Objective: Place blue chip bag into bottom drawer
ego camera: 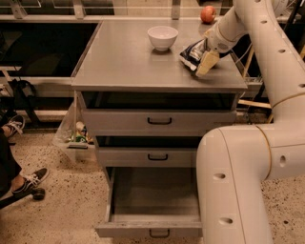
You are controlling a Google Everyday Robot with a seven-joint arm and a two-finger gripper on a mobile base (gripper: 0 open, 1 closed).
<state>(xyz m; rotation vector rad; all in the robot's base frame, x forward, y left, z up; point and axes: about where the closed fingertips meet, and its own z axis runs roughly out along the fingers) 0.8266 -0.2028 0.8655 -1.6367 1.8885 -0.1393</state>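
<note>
The blue chip bag (pixel 192 52), dark blue and white crinkled foil, is at the right side of the grey cabinet top (pixel 128 62), just right of the white bowl (pixel 162 37). My gripper (pixel 205 61) reaches in from the upper right and is starting to close over the bag's right end, one cream finger (pixel 208 62) lying over it. The bottom drawer (pixel 155 193) is pulled open below, with a flat grey empty inside and a short front panel with a black handle (pixel 159 233). My arm's white body hides the drawer's right side.
A red apple (pixel 208 14) sits at the back right of the top. The two upper drawers (pixel 159 121) are closed. A clear bin of items (pixel 76 136) stands left of the cabinet. A person's shoes (pixel 26 181) are on the floor at the left.
</note>
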